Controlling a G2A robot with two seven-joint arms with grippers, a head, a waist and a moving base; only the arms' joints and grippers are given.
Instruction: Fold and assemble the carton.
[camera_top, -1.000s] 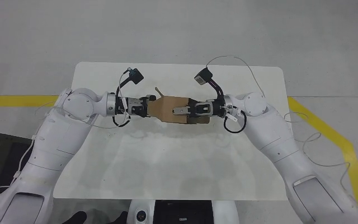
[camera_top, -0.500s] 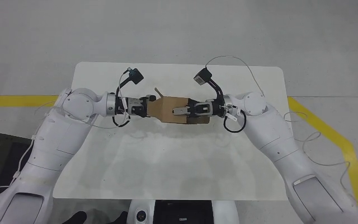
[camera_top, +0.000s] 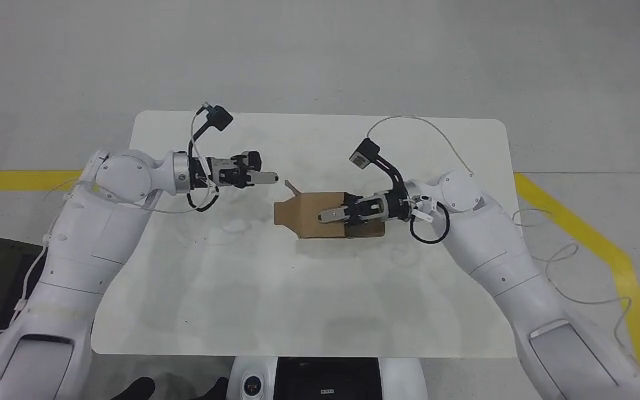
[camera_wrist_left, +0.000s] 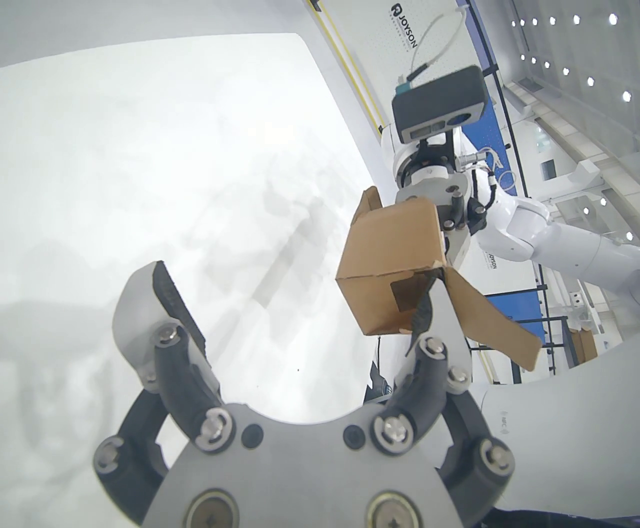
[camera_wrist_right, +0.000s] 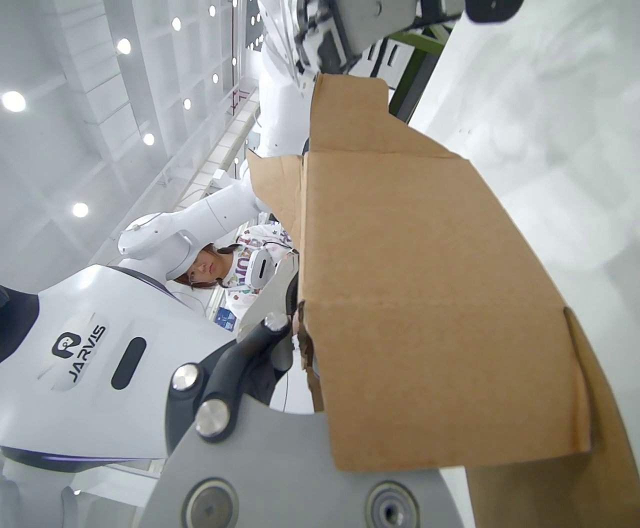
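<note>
White surface (camera_top: 200, 300) spreads under both arms. We see the brown carton (camera_top: 310, 212) near its middle. The flaps (camera_wrist_left: 492, 320) at the end facing the left tool (camera_top: 266, 177) are splayed open. Our right tool (camera_top: 335, 213) is clenched on the carton's wall at the opposite end. Our left tool is released, its fingers spread wide. It sits well apart from the carton and points toward the open end.

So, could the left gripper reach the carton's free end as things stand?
Probably yes: the left gripper is open, nothing lies between it and the carton, and the right gripper grips the other end.
</note>
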